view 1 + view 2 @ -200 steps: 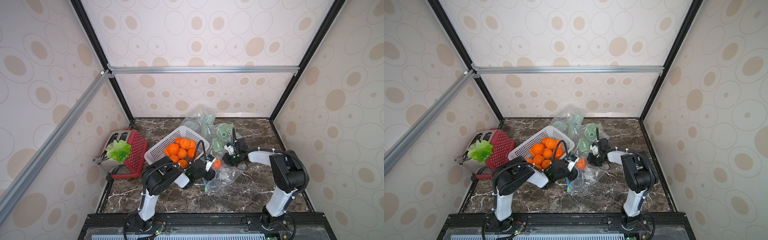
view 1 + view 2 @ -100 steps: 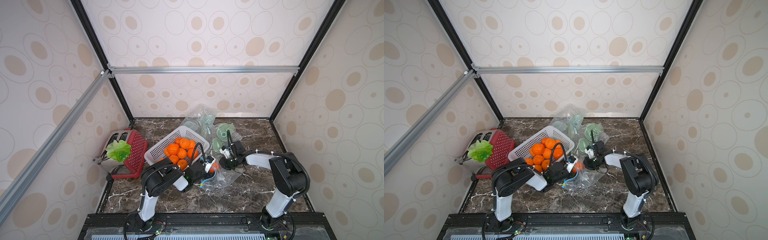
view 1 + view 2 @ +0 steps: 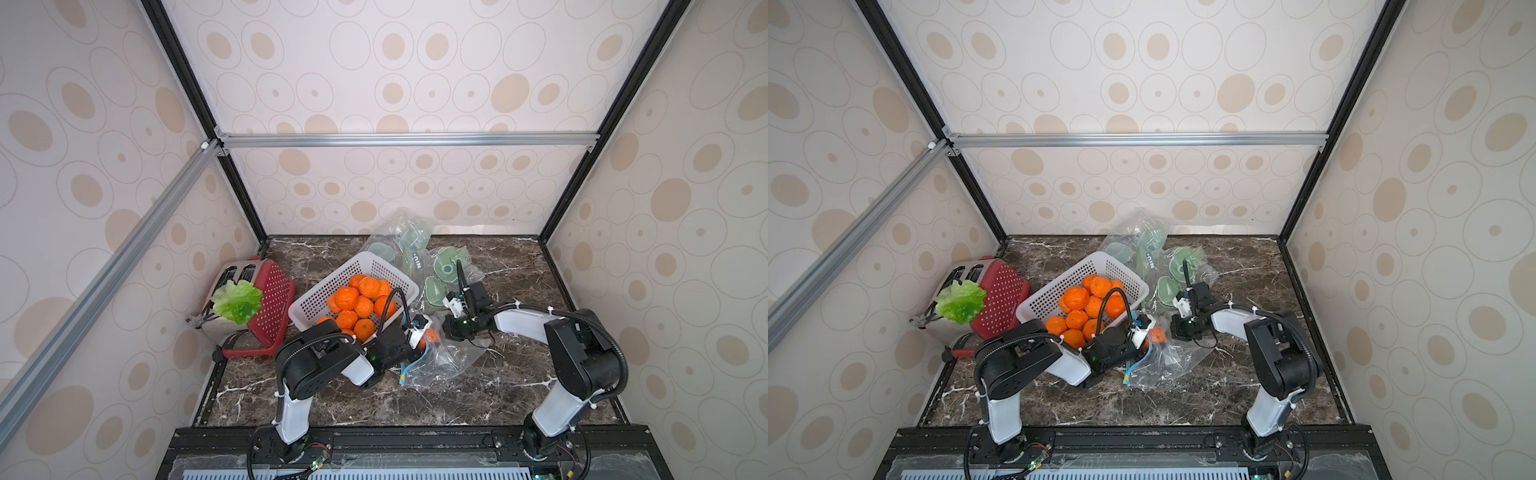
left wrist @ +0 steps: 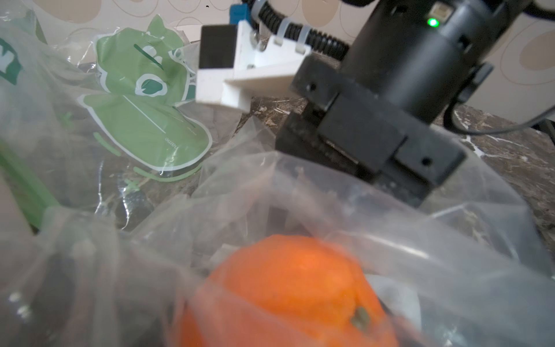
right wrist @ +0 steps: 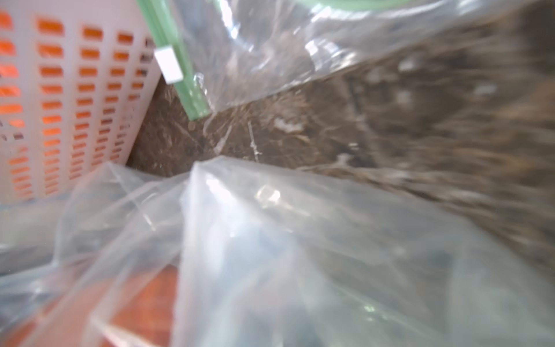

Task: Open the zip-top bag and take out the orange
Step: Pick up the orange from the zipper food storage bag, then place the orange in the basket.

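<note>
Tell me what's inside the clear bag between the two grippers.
One orange shows through the plastic of the bag. Crumpled, glaring film hides the orange's underside and the rest of the inside, so nothing more can be confirmed.

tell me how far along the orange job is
Done so far, it seems: the bag is open, with the left arm reaching into its mouth. In hand: the right arm has its jaws shut at the bag's edge, seemingly pinching it; whether the left jaws grip the orange is unclear. Left: the orange lies inside the plastic, not lifted out.
</note>
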Controlling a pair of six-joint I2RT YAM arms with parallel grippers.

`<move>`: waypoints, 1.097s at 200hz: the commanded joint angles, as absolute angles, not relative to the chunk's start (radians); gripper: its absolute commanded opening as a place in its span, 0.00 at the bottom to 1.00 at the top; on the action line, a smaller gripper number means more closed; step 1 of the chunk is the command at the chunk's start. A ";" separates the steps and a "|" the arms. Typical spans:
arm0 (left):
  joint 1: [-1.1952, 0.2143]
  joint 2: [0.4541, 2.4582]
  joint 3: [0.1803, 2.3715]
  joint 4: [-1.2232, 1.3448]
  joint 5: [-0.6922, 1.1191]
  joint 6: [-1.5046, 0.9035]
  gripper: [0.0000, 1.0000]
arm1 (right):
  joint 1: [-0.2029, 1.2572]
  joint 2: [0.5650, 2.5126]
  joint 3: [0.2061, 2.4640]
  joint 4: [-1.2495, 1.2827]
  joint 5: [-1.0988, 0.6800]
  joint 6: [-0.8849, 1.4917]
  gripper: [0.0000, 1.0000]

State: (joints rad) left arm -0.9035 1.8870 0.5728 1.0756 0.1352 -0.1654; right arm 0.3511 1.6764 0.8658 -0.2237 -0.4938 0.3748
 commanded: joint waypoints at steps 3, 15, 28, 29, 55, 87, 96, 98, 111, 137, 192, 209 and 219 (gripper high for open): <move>-0.913 1.802 0.549 1.043 0.114 -0.189 0.43 | 0.309 1.606 0.849 -0.264 -0.369 0.388 0.04; -0.913 1.748 0.547 0.951 0.115 -0.201 0.43 | 0.287 1.580 0.841 -0.280 -0.317 0.393 0.02; -0.913 1.677 0.559 0.801 0.126 -0.202 0.44 | 0.252 1.556 0.830 -0.297 -0.257 0.404 0.00; -0.913 1.672 0.560 0.790 0.128 -0.202 0.44 | 0.250 1.554 0.830 -0.297 -0.252 0.404 0.00; -0.913 1.528 0.579 0.492 0.153 -0.204 0.45 | 0.195 1.518 0.818 -0.328 -0.170 0.413 0.00; -0.913 1.308 0.537 0.292 0.146 -0.221 0.45 | 0.142 1.467 0.798 -0.321 -0.112 0.431 0.00; -0.914 1.247 0.544 0.223 0.120 -0.226 0.46 | 0.137 1.456 0.794 -0.312 -0.112 0.433 0.00; -0.912 1.235 0.549 0.205 0.110 -0.227 0.46 | 0.137 1.455 0.794 -0.311 -0.113 0.434 0.00; -0.912 1.166 0.592 0.096 0.021 -0.219 0.46 | 0.137 1.452 0.797 -0.311 -0.119 0.434 0.00; -0.845 1.102 0.694 -0.049 -0.140 -0.195 0.49 | 0.137 1.441 0.796 -0.312 -0.118 0.438 0.00; -0.529 1.142 0.762 -0.136 -0.132 -0.286 0.49 | 0.137 1.387 0.809 -0.335 -0.072 0.440 0.14; -0.490 1.187 0.762 -0.148 -0.107 -0.293 0.53 | 0.137 1.374 0.828 -0.352 -0.048 0.436 0.27; -0.486 1.211 0.763 -0.163 -0.101 -0.295 0.58 | 0.137 1.363 0.844 -0.378 -0.021 0.433 0.38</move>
